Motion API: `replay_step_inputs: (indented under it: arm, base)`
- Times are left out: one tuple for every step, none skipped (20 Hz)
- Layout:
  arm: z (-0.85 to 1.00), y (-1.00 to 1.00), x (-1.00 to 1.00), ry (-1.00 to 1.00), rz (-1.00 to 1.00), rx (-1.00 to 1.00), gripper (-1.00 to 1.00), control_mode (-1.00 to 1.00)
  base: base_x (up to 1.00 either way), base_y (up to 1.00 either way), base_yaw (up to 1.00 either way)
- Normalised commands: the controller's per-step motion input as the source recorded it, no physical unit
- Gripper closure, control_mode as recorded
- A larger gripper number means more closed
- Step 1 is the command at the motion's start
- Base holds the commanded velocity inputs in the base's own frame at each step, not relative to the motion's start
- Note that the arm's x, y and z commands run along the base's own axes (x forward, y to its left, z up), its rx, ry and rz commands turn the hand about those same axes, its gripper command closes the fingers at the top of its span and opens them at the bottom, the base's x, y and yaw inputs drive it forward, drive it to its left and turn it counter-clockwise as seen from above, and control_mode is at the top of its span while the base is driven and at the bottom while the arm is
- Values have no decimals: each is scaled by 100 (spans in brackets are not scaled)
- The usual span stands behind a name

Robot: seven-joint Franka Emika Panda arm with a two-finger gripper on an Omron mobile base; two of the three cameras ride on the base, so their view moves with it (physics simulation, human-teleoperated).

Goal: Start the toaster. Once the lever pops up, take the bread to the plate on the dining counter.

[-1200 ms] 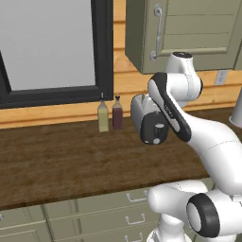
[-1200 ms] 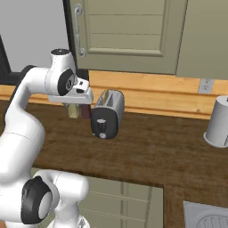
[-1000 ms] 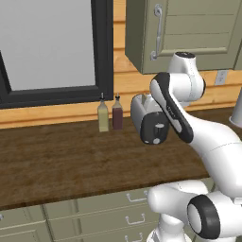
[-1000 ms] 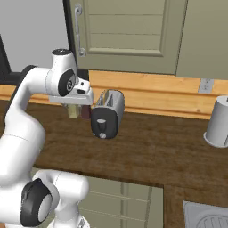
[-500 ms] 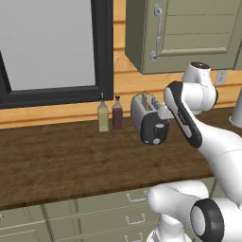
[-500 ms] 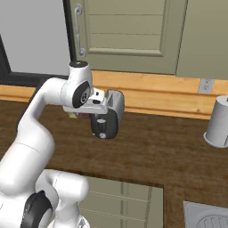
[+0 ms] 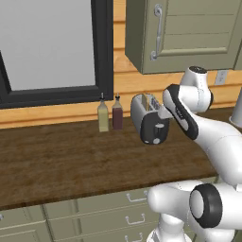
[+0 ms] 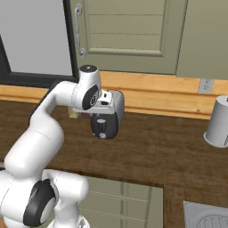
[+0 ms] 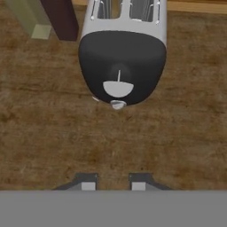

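Small silver-white boxy toaster (image 7: pixel 150 118) with a dark end panel and round grey knob (image 9: pixel 118 88): stands on the dark brown wood-grain worktop (image 7: pixel 61 160), toward its back edge, by the wooden wall ledge. Two small bottles, one pale olive (image 7: pixel 102 116), one dark maroon (image 7: pixel 117 115): upright, just beside the toaster along the same back edge. Two-finger claw (image 9: pixel 113 182): hovers in front of the toaster's dark end; tips narrowly parted, pinching nothing. Grey cylindrical canister (image 8: pixel 219 122): well apart, toward the worktop's far end.

Legible text: none that I can read. Toaster (image 9: pixel 121 53), upper middle of my hand view: unmarked. Two bottles (image 7: pixel 109 114), left-centre: no readable labels.
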Motion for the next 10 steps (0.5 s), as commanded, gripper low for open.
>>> replay_step_inputs:
  arm:
    - [-14, 0, 28, -3, 0, 0, 100, -100]
    - [-14, 0, 37, -5, 0, 0, 100, -100]
    - [-14, 21, 54, -3, 0, -1, 100, -100]
    - [-14, 26, 51, -2, 0, -4, 100, -100]
    - [-19, 14, 42, -1, 0, -1, 100, -100]
    - [-22, 0, 34, -1, 0, 0, 100, -100]
    - [-21, 0, 24, -1, 0, 0, 100, -100]
    - [-19, 0, 20, -1, 0, 0, 100, -100]
    - [-17, -1, 17, -1, 0, 1, 100, -100]
    - [-17, 0, 18, 0, 0, 1, 100, -100]
  base:
    - [0, 0, 0]
    - [0, 0, 0]
    - [0, 0, 0]
    - [0, 0, 0]
    - [0, 0, 0]
    - [0, 0, 0]
    - [0, 0, 0]
    - [0, 0, 0]
    - [0, 0, 0]
    - [0, 0, 0]
